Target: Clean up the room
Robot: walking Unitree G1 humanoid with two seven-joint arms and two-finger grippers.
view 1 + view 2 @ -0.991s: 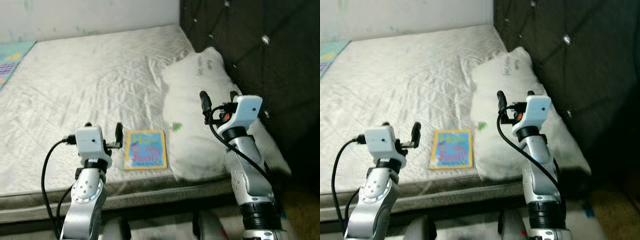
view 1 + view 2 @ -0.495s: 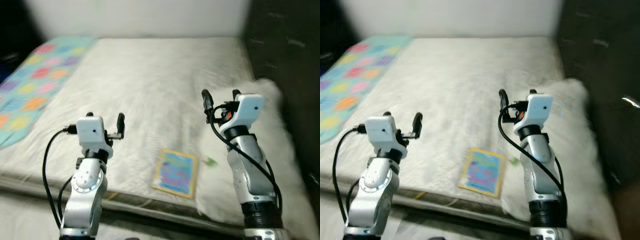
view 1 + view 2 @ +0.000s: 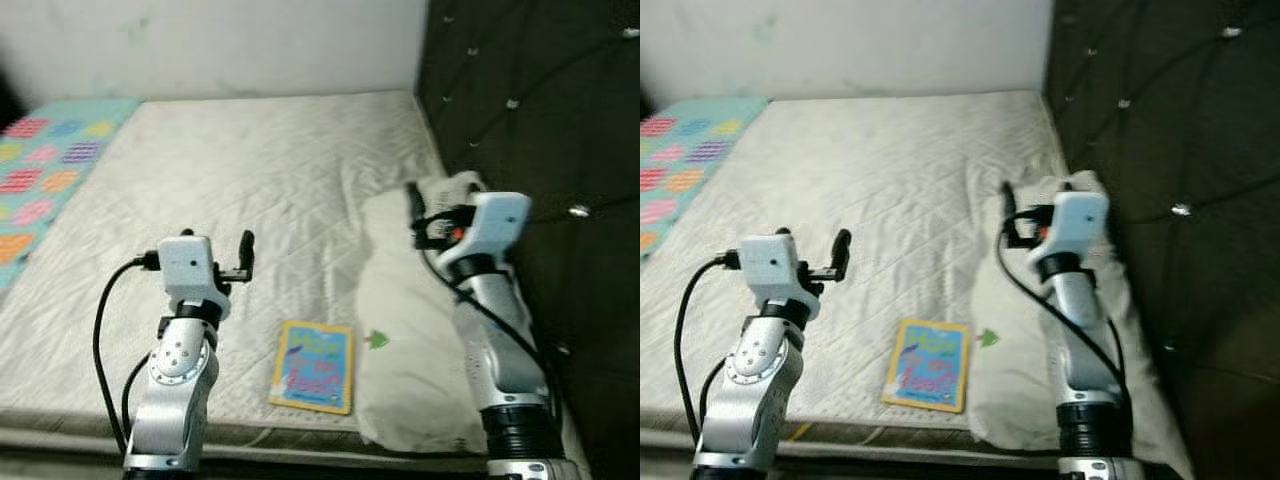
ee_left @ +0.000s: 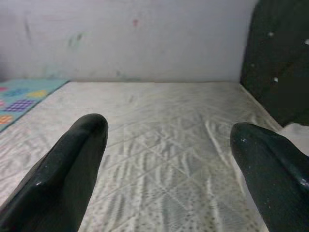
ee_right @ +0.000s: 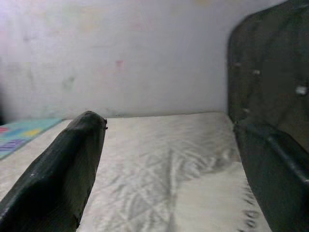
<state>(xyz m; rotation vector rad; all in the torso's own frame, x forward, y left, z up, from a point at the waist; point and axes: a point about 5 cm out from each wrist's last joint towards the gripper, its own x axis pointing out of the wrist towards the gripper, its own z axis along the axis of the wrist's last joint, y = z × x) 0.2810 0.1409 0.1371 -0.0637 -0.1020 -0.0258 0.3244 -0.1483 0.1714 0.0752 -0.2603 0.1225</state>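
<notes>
**A:** Where is the thing to tidy?

**B:** The picture book (image 3: 313,366) lies flat on the mattress (image 3: 250,180), close to its near edge and just beside the near end of the white pillow (image 3: 410,360). Its cover is blue and yellow; the title is too blurred to read.

**A:** Which step would you call this?

**B:** The approach, I judge. Nothing is held. The left gripper (image 3: 211,254) hovers above the mattress, out from the book's far left corner, its 2 fingers spread apart. The right gripper (image 3: 440,205) hovers over the far end of the pillow, fingers (image 5: 63,169) also apart.

**A:** And the next move?

**B:** Probably lowering 1 gripper to the book. It lies flat on soft quilting, so a finger would likely need to slip under an edge. The edge facing away from the pillow looks the freer one.

**A:** Anything else around?

**B:** A dark tufted headboard (image 3: 530,110) stands right behind the pillow. A colourful patterned blanket (image 3: 40,180) lies well apart from the pillow, at the mattress's opposite side. Nothing lies on the book.
</notes>
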